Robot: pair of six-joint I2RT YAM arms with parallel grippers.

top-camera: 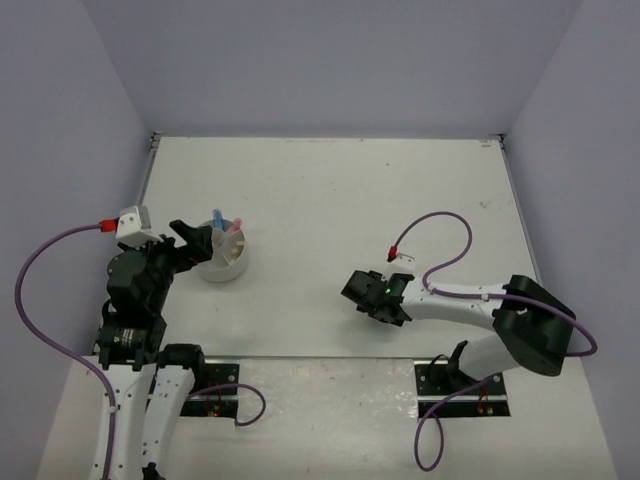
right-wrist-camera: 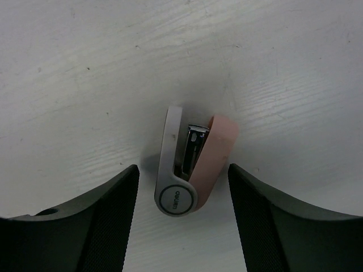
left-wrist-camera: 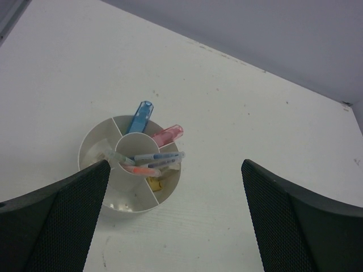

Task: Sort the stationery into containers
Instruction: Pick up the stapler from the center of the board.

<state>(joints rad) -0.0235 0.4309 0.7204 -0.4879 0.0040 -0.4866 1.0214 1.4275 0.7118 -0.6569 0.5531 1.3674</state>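
Straddling the pink-and-grey stapler (right-wrist-camera: 214,148) on the surface (right-wrist-camera: 85,68), your right hand (right-wrist-camera: 182,170) stands partly open with gaps either side and nothing held, probably lined up to grip its flanks. Your left hand (left-wrist-camera: 176,165) hangs wide open, empty, above the white holder (left-wrist-camera: 85,144), left of centre overhead. From overhead, the right hand hides the stapler completely.

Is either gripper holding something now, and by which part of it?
Nothing is held. The right gripper stands open around the small pink-and-grey stapler, a gap on each side; the left gripper is open, facing the white holder.
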